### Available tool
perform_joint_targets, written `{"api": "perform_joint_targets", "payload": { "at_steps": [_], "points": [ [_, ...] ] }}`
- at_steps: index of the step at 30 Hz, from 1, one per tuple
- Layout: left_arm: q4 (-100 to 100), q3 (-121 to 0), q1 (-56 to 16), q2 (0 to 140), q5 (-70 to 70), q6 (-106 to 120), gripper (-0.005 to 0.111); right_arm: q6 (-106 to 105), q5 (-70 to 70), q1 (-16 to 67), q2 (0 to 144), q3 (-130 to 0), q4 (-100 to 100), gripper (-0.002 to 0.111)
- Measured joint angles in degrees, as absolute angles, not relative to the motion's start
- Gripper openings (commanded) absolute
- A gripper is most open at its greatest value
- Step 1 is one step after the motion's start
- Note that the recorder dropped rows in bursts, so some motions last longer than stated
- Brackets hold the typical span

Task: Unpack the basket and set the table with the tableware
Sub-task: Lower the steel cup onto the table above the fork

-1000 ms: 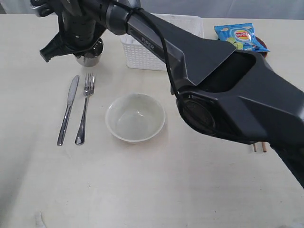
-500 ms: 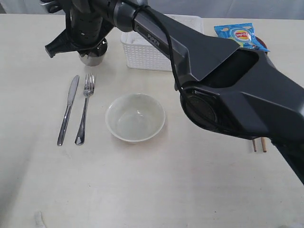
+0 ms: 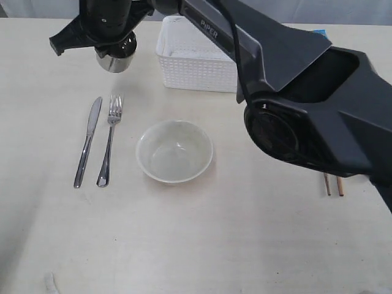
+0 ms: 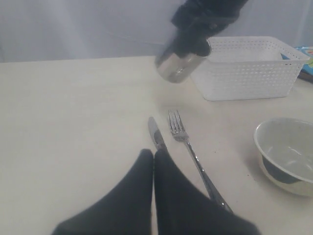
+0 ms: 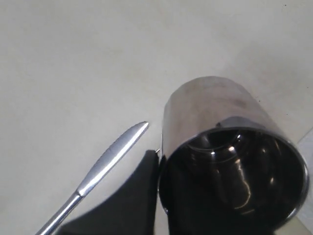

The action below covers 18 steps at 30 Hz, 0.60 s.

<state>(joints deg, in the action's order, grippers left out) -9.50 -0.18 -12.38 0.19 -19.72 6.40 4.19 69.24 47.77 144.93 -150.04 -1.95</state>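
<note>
My right gripper has reached across to the far left of the table and is shut on the rim of the shiny steel cup, with one finger on the outside of the wall. The cup hangs tilted above the table, beyond the tips of the knife and fork. The off-white bowl stands to the right of the fork. The white basket sits behind it. My left gripper is shut and empty, hovering short of the knife and fork.
The ends of two wooden chopsticks stick out from under my right arm, which spans the right half of the exterior view. A corner of a blue chip bag lies past the basket.
My right gripper has raised the steel cup off the table and carried it a little farther back. The arm has swung with it and now covers the chip bag.
</note>
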Motion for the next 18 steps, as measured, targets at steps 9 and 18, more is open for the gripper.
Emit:
{"api": "perform_joint_targets", "payload": {
  "at_steps": [9, 18],
  "points": [
    [-9.50, -0.18, -12.38, 0.19, -19.72, 6.40, 0.000, 1.78, 66.54, 47.77, 144.57, -150.04, 0.00, 0.000],
    [-9.50, -0.18, -12.38, 0.19, -19.72, 6.40, 0.000, 1.56, 61.94, 47.77, 149.95, -150.04, -0.44, 0.000]
  ]
}}
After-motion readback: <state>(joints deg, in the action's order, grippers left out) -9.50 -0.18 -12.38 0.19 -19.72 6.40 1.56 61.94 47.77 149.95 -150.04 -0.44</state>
